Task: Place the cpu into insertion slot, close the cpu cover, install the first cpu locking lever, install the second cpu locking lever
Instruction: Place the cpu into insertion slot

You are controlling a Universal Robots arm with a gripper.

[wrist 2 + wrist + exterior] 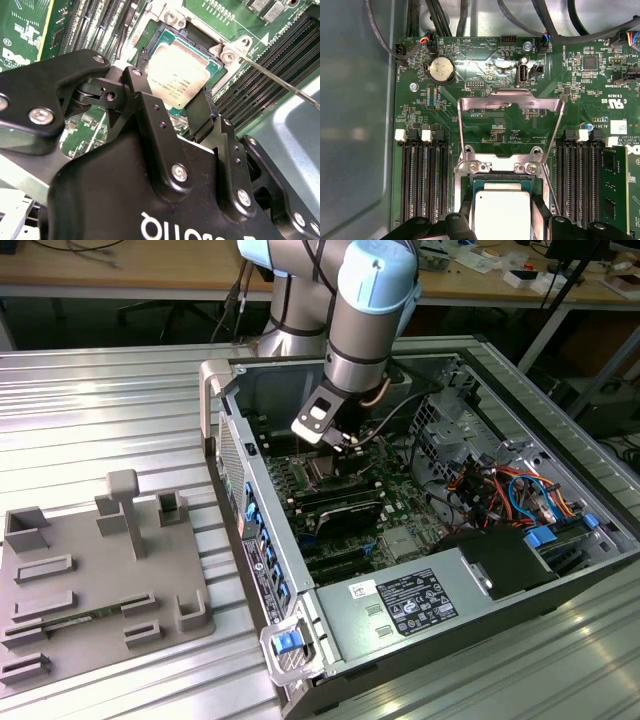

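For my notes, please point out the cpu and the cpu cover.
cpu (501,215), first wrist view, middle of its metal top.
cpu cover (535,103), first wrist view, crossbar of the open frame.

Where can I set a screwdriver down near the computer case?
Bare ribbed table on the exterior view's left of the case, behind the grey fixture tray. Crowded inside the case: gripper holding the cpu, cables alongside.

White silkscreen lettering on the motherboard (510,125); faint engraved lines on the cpu (177,75); printed label on the power supply (405,615)
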